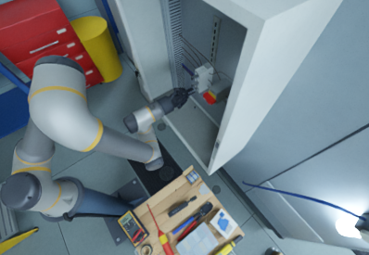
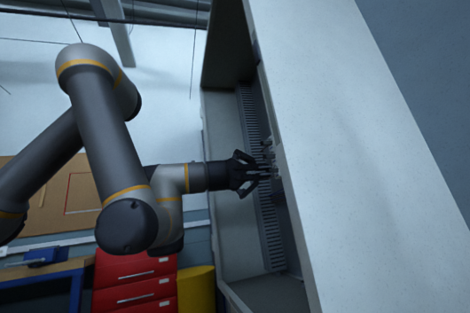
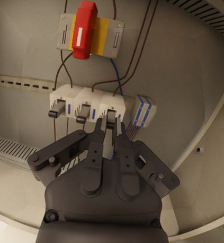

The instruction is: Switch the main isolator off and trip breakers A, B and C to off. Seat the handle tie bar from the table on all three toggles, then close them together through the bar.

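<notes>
The toggle of the right-hand breaker [image 3: 111,116] is partly hidden between my fingertips in the wrist camera. My gripper [image 3: 111,124] [image 1: 185,92] [image 2: 261,174] reaches into the open cabinet and I have this toggle clamped. Three white breakers sit side by side on a rail; the left toggle [image 3: 54,111] and the middle toggle [image 3: 81,115] stick out toward me. Above them is the main isolator [image 3: 83,29] with its red handle on a yellow plate. A dark bar-shaped piece [image 1: 181,207] lies on the wooden table below the cabinet; I cannot tell whether it is the tie bar.
The white cabinet [image 1: 241,48] surrounds the breakers, with a slotted wire duct [image 2: 261,181] along its inner wall. Blue-striped terminal blocks [image 3: 144,111] sit right of the breakers. The table [image 1: 185,219] holds a multimeter [image 1: 132,226] and hand tools. A red drawer unit [image 1: 44,34] and yellow bin [image 1: 97,46] stand behind.
</notes>
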`<state>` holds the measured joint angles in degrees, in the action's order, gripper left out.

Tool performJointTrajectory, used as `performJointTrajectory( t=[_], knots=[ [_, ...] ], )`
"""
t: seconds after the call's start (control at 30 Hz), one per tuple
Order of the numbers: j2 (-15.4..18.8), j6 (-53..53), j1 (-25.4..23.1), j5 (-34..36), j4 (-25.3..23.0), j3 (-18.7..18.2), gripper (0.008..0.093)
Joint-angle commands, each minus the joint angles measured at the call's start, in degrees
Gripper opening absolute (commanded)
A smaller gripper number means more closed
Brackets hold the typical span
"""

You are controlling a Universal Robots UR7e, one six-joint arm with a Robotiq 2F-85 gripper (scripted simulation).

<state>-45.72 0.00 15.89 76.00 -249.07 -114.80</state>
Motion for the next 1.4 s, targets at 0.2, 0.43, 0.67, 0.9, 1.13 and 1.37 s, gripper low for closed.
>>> performJointTrajectory(
  t=[0.2, 0.43, 0.67, 0.9, 1.13, 1.37],
  knots=[
    [-0.1, 0.0, 0.5, -1.4, 0.0, 0.0, 0.008],
    [-0.1, 0.0, 0.7, -2.0, 0.0, 0.0, 0.008],
    [-0.1, 0.0, 0.7, -2.0, 0.0, 0.0, 0.0155],
    [-0.1, 0.0, 0.7, -2.0, 0.0, 0.0, 0.0295],
    [-0.1, 0.0, 0.7, -2.0, 0.0, 0.0, 0.03],
    [-0.1, 0.0, 0.7, -2.1, -0.1, -0.1, 0.03]
  ],
)
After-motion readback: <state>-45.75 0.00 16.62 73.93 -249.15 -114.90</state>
